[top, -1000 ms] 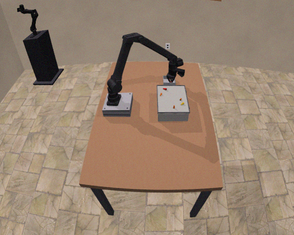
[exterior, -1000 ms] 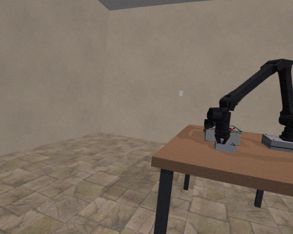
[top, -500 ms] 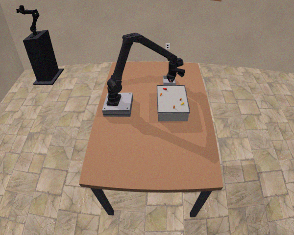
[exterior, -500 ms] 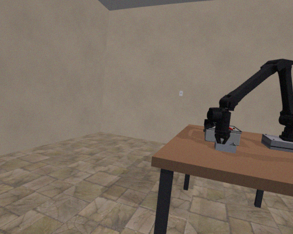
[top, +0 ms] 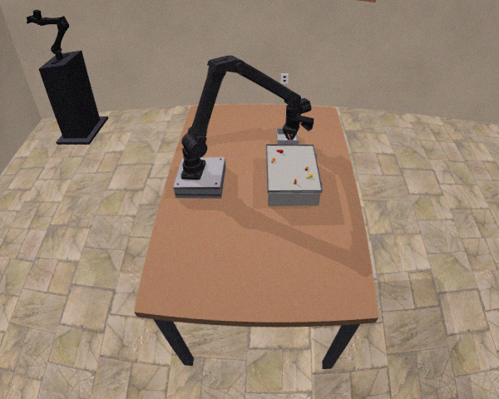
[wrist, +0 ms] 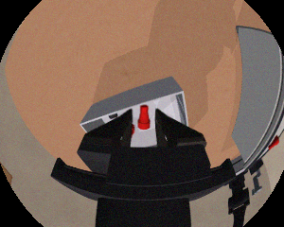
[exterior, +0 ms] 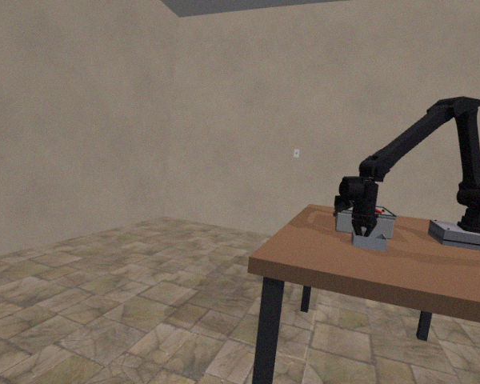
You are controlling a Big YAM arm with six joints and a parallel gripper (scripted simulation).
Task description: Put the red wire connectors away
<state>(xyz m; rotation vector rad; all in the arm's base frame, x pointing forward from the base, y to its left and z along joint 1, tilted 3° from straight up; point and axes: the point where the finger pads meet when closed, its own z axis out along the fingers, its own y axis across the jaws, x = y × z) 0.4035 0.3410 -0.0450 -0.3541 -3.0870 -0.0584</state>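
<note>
The small steel junction box (top: 287, 136) stands on the table just behind the grey tool case, whose lid (top: 293, 167) is shut flat. My gripper (top: 290, 134) hangs over the box with its fingertips inside the rim. It also shows in the side view (exterior: 364, 232). In the wrist view the fingers stand apart, and a red wire connector (wrist: 144, 117) lies in the box (wrist: 138, 110) between them, with gaps on both sides. Another red connector (top: 279, 150) lies on the lid's far left part.
Orange connectors (top: 273, 160) (top: 306, 168) (top: 295, 182) and a yellow one (top: 309, 175) lie scattered on the lid. The arm's base plate (top: 200, 175) sits left of the case. A second arm on a black pedestal (top: 69, 96) stands on the floor at the back left.
</note>
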